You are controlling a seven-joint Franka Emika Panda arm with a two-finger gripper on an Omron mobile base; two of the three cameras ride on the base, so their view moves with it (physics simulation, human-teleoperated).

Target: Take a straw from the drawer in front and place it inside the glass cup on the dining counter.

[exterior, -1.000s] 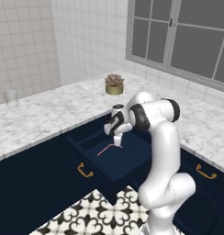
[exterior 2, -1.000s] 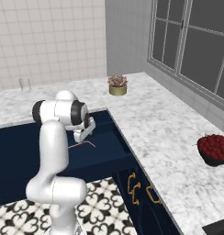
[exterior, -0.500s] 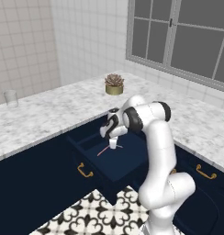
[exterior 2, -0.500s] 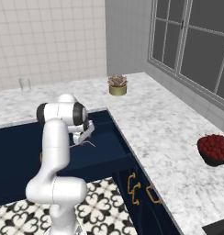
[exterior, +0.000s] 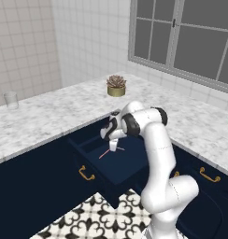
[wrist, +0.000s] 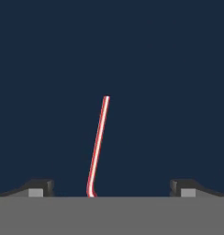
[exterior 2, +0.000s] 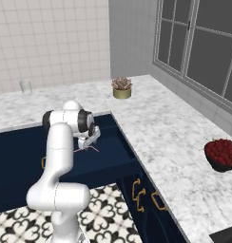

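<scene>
The drawer (exterior: 117, 164) is seen pulled fully out of the navy cabinets, so the opening step can be taken as done. The straw (wrist: 98, 146) is found lying flat on the drawer's dark floor, a thin pink-red stick with a short bent end nearest the hand. The gripper (exterior: 113, 146) is held low inside the drawer, directly above the straw, and in the hand view its 2 fingertips (wrist: 39, 188) are spread wide apart, with the straw between them but closer to 1 side (nothing is pinched yet). From the right base view the gripper (exterior 2: 87, 144) is seen just above the straw (exterior 2: 87, 149), whether touching or not cannot be told.

The glass cup (exterior: 10, 100) is standing empty on the dining counter (exterior: 46, 116), well apart from the drawer, near the tiled wall. The task is judged to be at an early stage: the grasp is not yet made, and the lift, the carry across to the cup and the drop into it are all left to be done
</scene>
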